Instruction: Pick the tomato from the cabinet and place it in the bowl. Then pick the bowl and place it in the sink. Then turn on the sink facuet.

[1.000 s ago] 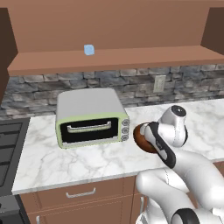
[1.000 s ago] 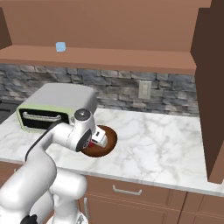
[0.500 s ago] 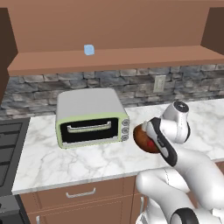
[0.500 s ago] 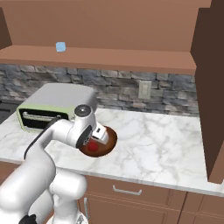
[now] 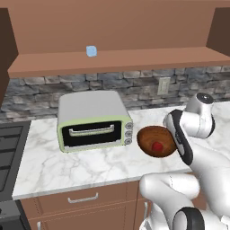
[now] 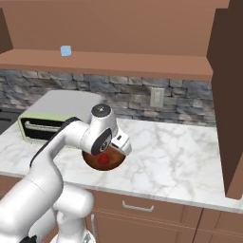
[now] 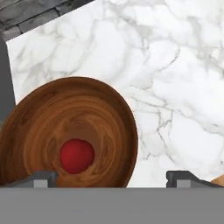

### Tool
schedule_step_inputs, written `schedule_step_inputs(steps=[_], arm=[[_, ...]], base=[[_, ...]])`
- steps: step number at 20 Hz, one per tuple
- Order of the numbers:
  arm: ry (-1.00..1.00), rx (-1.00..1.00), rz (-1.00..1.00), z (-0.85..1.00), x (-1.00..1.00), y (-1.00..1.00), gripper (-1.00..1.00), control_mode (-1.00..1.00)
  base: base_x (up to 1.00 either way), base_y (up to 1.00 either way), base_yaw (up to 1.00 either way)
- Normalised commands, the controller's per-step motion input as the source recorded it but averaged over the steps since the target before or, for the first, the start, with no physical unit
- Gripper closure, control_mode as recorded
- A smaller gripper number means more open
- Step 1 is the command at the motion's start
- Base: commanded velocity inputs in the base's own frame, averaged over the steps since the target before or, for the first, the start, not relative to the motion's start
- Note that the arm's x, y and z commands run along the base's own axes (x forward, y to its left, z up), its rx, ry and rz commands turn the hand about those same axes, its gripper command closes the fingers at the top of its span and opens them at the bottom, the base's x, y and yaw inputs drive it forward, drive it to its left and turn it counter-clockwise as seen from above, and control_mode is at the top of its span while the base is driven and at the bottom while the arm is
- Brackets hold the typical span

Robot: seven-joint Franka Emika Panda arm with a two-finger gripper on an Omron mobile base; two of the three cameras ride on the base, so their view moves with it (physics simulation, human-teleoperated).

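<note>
The wooden bowl (image 5: 147, 134) (image 6: 113, 164) (image 7: 65, 109) stands on the marble counter, just right of the toaster oven. The small red tomato (image 5: 157, 146) (image 6: 103, 159) (image 7: 77, 156) lies loose at its bottom. My gripper (image 7: 113, 179) hangs open just above the bowl, its fingertips (image 7: 41, 178) spread wide, one over the bowl and one past its right rim, touching nothing. The reddish-brown cabinet shelf (image 5: 134, 58) (image 6: 133, 60) runs along the wall above. The sink and the sink facuet are out of view.
A pale green toaster oven (image 5: 94, 119) (image 6: 47, 118) sits left of the bowl. A blue cube (image 5: 91, 51) (image 6: 66, 50) rests on the shelf. A stove (image 5: 9, 157) borders the counter's left end. A tall wooden unit (image 6: 230, 95) stands at the right.
The jaws have spread wider and the hand has lifted a little off the bowl, baring the tomato inside it. The bowl has not moved.
</note>
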Motion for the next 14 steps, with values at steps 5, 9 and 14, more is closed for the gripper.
schedule_step_inputs(steps=[5,9,14], arm=[[0.2,0.01,-0.06,-0.53,0.0,-0.17,-1.0,-1.0],[0.0,0.02,0.0,-0.31,0.06,0.11,-1.0,-1.0],[0.0,0.0,0.0,-0.31,0.0,0.02,-1.0,-1.0]], base=[[0.0,0.0,0.0],[0.0,0.0,0.0],[0.0,0.0,0.0]])
